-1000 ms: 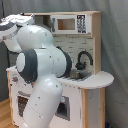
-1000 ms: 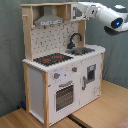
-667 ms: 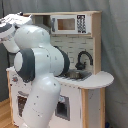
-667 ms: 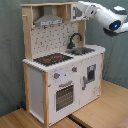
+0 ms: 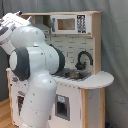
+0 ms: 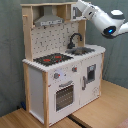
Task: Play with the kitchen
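The white arm (image 5: 35,75) blocks the kitchen's (image 6: 60,75) left half in the first exterior view. It reaches up to the hood shelf (image 6: 50,20); fingers open.

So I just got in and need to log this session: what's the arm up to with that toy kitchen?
A white robot arm is reaching toward the top of the toy kitchen, with its end up by the upper shelf on the second exterior view's right. It holds nothing that can be seen. Below, the hob, the sink and the black tap are untouched, and the oven door is shut. In the first exterior view the arm's body hides much of the kitchen's front.
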You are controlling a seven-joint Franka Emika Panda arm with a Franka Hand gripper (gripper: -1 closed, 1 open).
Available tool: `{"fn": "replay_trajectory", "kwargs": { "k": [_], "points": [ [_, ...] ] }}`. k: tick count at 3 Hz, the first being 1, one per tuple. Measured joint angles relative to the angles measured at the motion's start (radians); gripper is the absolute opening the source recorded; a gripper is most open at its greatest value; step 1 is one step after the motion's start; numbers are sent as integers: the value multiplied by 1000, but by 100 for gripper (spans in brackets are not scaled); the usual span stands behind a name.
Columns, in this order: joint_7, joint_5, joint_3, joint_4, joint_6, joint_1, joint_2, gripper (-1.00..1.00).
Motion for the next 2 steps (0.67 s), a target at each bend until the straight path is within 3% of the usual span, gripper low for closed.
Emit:
{"fn": "replay_trajectory", "kwargs": {
  "k": [2],
  "points": [
    [218, -31, 0, 0, -134, -2, -61, 100]
  ]
}}
